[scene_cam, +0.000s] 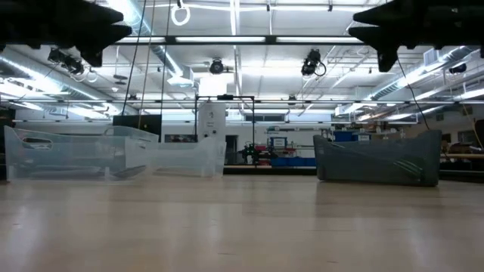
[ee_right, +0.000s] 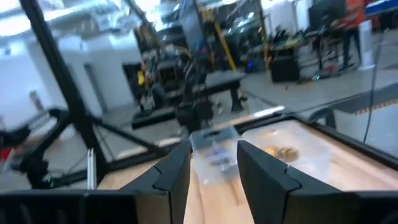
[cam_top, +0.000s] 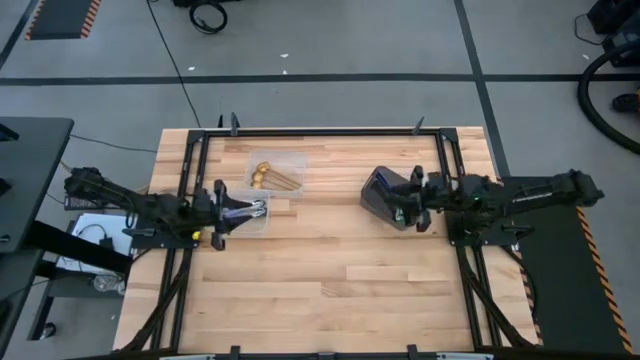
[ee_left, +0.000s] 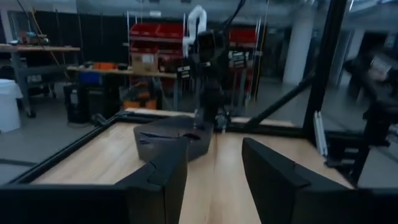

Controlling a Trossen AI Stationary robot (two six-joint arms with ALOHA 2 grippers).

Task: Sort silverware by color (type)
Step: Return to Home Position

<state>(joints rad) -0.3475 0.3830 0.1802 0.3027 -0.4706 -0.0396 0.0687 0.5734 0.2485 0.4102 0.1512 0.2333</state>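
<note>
Gold spoons lie in a clear container at the table's far left. Silver spoons lie in a second clear container just nearer; both also show in the right wrist view, the gold spoons and the silver spoons. My left gripper hovers level at that container's left end, and in its own view my left gripper is open with nothing between the fingers. My right gripper hovers level at the right side of the dark grey bin, open and holding nothing.
The dark grey bin stands right of the table's middle. A black frame runs along the table's far edge and both sides. Bare wood takes up the near half of the table. Both arms show as dark shapes at the top of the low view.
</note>
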